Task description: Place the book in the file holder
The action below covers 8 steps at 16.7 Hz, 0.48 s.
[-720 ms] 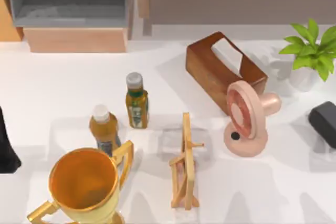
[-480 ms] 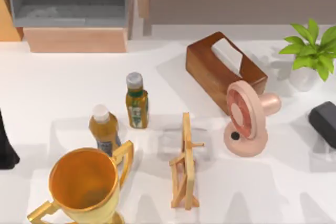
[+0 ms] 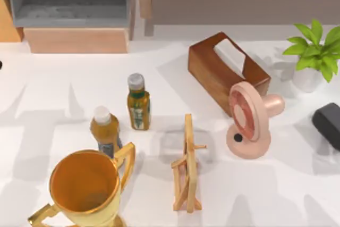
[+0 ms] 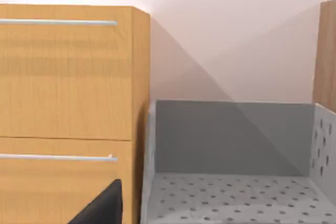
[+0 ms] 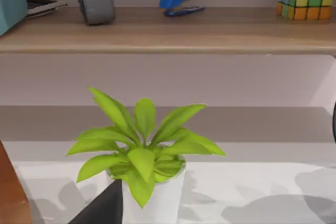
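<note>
Grey file holder (image 3: 69,3) at the table's (image 3: 48,94) far left; right arm (image 3: 328,123) parked at right edge; gripper states cannot be told

White table (image 3: 64,89); wooden shelf (image 5: 157,30)

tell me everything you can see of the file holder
The file holder is a grey box with a hollow interior, standing at the table's far left corner on a light tan wood-coloured base. In the left wrist view its floor and one side wall are perforated with small holes, the back wall is plain, and a wooden drawer cabinet flanks it. Nothing lies inside.
</note>
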### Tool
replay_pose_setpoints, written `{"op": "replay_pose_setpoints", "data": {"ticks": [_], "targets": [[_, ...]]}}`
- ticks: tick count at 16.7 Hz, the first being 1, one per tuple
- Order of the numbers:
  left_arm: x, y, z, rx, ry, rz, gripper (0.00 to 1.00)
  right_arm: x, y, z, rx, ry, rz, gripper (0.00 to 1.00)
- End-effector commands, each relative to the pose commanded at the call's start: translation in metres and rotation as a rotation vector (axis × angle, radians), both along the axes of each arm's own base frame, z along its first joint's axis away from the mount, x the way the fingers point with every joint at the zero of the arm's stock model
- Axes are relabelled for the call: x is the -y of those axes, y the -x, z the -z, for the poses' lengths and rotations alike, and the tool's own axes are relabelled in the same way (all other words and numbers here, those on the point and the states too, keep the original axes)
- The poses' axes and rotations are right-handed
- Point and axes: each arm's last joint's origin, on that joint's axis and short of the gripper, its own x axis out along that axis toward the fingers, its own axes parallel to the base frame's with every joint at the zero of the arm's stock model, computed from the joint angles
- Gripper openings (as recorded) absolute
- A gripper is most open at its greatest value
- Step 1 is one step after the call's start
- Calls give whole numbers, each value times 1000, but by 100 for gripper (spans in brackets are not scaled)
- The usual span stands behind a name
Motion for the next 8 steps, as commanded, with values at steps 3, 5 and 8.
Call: {"op": "replay_pose_setpoints", "data": {"ticks": [3, 5, 8], "targets": [[27, -42, -53, 46, 30, 2, 100, 0, 0, 0, 0, 0, 0, 100], [57, -81, -78, 59, 50, 8, 100, 0, 0, 0, 0, 0, 0, 100], [121, -145, -89, 49, 70, 22, 100, 0, 0, 0, 0, 0, 0, 100]]}}
